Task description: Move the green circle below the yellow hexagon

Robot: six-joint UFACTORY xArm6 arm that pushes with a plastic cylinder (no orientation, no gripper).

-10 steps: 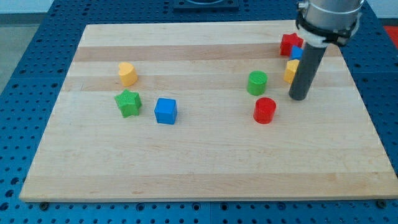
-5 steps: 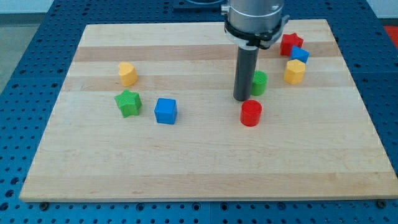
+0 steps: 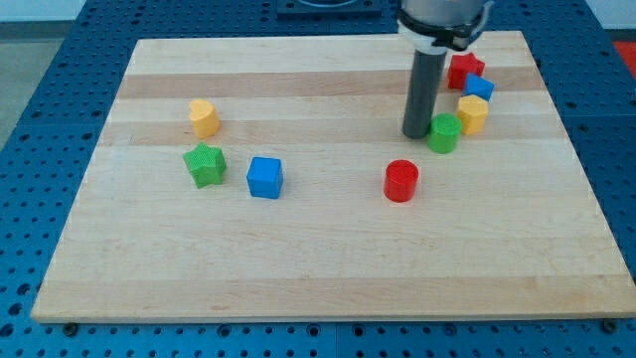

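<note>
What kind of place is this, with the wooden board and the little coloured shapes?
Probably a robotics lab bench. A wooden board rests on a blue perforated table, small blocks like the green circle and yellow hexagon lie on it, and my tip sits just left of the green circle.

Wooden board point(image 3: 328, 268) with coloured blocks

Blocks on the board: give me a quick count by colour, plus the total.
Yellow: 2, a hexagon and a heart
Green: 2, a star and a circle
Blue: 2, a cube and a second blue block
Red: 2, a circle and a star
Total: 8
</note>
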